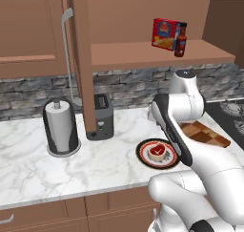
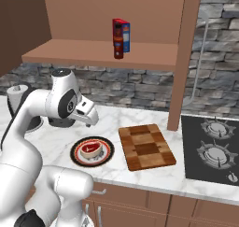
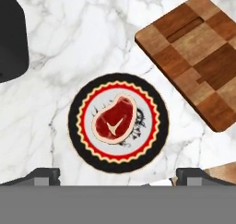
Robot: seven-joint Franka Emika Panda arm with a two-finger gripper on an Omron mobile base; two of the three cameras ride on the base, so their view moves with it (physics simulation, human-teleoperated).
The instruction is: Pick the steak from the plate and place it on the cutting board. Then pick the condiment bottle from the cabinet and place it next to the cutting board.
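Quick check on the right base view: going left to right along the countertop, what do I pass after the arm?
plate with the steak on it → cutting board → open cabinet door hanging above the counter → stove burners

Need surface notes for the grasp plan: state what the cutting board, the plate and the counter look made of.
Cutting board: wood, matte, shown by checkered light and dark brown blocks with grain.
Plate: likely glazed ceramic, with a black rim, red-orange scalloped ring and white patterned centre.
Counter: looks like polished marble, white with grey veins.
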